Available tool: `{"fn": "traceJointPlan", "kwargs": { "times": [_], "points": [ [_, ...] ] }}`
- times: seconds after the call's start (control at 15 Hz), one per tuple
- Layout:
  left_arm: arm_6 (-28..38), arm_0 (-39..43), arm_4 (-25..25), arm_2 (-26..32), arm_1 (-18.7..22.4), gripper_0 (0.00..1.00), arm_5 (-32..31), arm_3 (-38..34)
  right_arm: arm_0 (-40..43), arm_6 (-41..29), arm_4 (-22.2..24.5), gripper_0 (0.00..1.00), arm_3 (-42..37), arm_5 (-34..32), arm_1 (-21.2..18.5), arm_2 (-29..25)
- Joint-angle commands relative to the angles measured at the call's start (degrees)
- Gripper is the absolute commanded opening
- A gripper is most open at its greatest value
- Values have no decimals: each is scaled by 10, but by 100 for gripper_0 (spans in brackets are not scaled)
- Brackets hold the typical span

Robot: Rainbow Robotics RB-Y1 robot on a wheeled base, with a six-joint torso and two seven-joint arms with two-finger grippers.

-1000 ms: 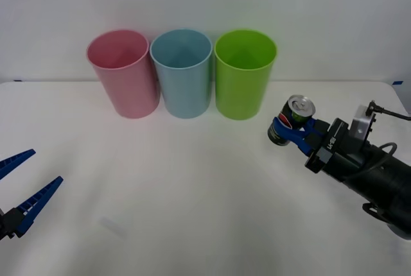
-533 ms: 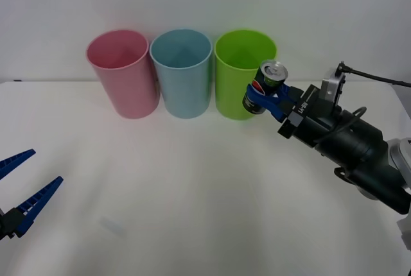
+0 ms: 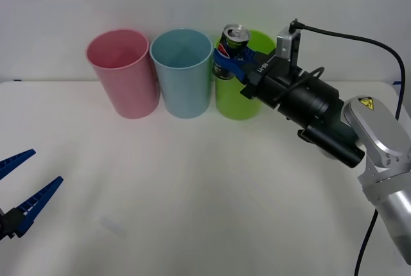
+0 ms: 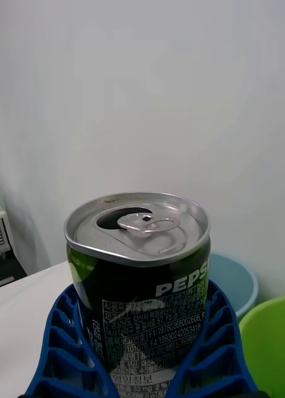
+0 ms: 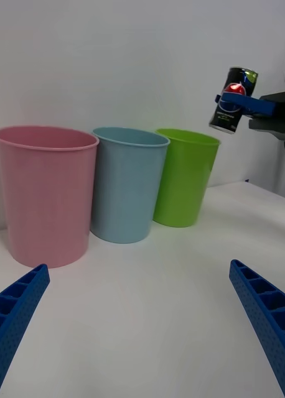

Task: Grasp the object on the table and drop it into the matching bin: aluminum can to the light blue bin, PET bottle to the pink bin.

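My right gripper (image 3: 232, 64) pinches the aluminum can (image 3: 230, 52) between its two blue ribbed fingers (image 4: 208, 348), one pressed against each side of the dark body. In the right wrist view the can (image 4: 139, 280) stands upright in this grip, its silver lid facing up, the pull-tab lying flat beside the open mouth, and white lettering on the dark wall just above the fingers.

In the front view the can is held in the air, clear of the table (image 3: 192, 186). It sits in front of the near-left part of the lime green bin (image 3: 247, 77), close to the gap between that bin and the light blue bin (image 3: 182, 74). The left wrist view shows the same can (image 5: 233, 101) raised above rim height, to the right of the lime green bin (image 5: 183, 177).

Just beyond my right gripper, on the side of the can away from my arm, lies the light blue bin, whose rim (image 4: 239, 283) appears behind the can in the right wrist view. Farther in the same direction stands the pink bin (image 3: 122, 74), touching or nearly touching the light blue one. All three bins stand upright in a row at the far edge of the table.

My left gripper (image 3: 22, 189) is held well above the near-left part of the table, well apart from the bins, its blue fingers (image 5: 267, 323) spread wide and holding nothing.
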Motion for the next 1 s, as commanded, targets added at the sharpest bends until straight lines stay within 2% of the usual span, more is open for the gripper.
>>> {"fn": "traceJointPlan", "kwargs": {
  "times": [0.07, 0.53, 0.8, 1.0],
  "points": [
    [0, 0, 0, 0, 0, 100, 0, 0, -61, -3, 22, 0, 67, 9, 36, -2],
    [0, 0, 0, 0, 0, 100, 0, 0, -161, -2, 126, 0, 188, 45, 146, -58],
    [0, 0, 0, 0, 0, 100, 0, 0, -171, -1, 171, 0, 192, 126, 194, -62],
    [0, 0, 0, 0, 0, 100, 0, 0, -174, 1, 189, 0, 193, 184, 211, -56]
  ]
}}
